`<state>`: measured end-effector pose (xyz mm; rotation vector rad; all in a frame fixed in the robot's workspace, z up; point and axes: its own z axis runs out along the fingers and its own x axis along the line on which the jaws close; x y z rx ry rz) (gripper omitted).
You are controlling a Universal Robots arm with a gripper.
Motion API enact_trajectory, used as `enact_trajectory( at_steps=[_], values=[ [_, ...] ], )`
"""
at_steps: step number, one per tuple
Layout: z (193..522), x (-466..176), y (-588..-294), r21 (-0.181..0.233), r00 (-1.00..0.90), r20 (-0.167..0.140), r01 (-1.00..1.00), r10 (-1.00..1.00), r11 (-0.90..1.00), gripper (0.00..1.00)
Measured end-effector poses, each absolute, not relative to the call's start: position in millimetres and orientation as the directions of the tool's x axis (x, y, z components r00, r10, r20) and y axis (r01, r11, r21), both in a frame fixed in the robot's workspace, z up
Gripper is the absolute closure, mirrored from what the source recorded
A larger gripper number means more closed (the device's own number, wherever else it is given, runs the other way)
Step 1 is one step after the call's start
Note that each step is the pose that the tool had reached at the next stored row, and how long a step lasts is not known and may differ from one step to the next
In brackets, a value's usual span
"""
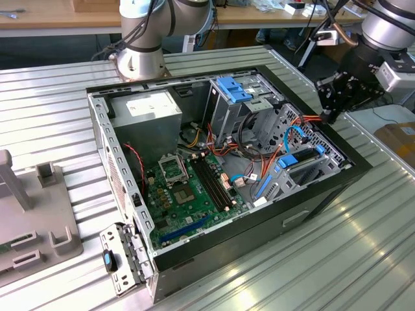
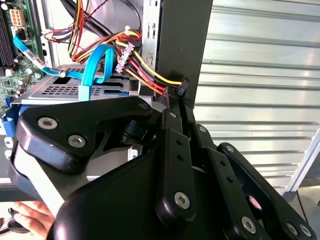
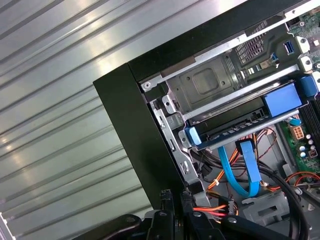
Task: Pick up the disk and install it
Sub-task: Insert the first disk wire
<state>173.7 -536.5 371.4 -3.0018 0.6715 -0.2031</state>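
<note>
The disk (image 1: 303, 163), dark with bright blue side rails, lies flat in a drive bay at the open computer case's corner on the exterior view's right. In the first wrist view the disk (image 3: 235, 125) sits between metal bay rails, under an empty bay. My gripper (image 1: 326, 116) hangs over the case rim just beyond that corner, above the disk. Its fingers (image 2: 170, 145) meet at the tips and pinch a power cable (image 2: 150, 75) of yellow, red and orange wires just behind its black connector (image 2: 182, 89). The gripper (image 3: 176, 202) also shows beside the case wall.
A light-blue flat cable (image 3: 245, 170) loops beside the disk. The case (image 1: 324, 194) also holds a tall grey cage with a blue latch (image 1: 235, 91), a grey box with a white label (image 1: 148, 110) and the green board (image 1: 188, 188). A person's hand (image 2: 30, 217) is near the case.
</note>
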Motion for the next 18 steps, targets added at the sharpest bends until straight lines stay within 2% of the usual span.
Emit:
enact_trajectory(
  at_steps=[10, 18],
  values=[
    [398.8, 173.6, -536.6, -0.092, 0.895, 0.128, -0.419, -0.428, -0.903, 0.84],
    [399.1, 158.8, -536.6, -0.093, 0.894, 0.131, -0.419, -0.428, -0.903, 0.84]
  ],
)
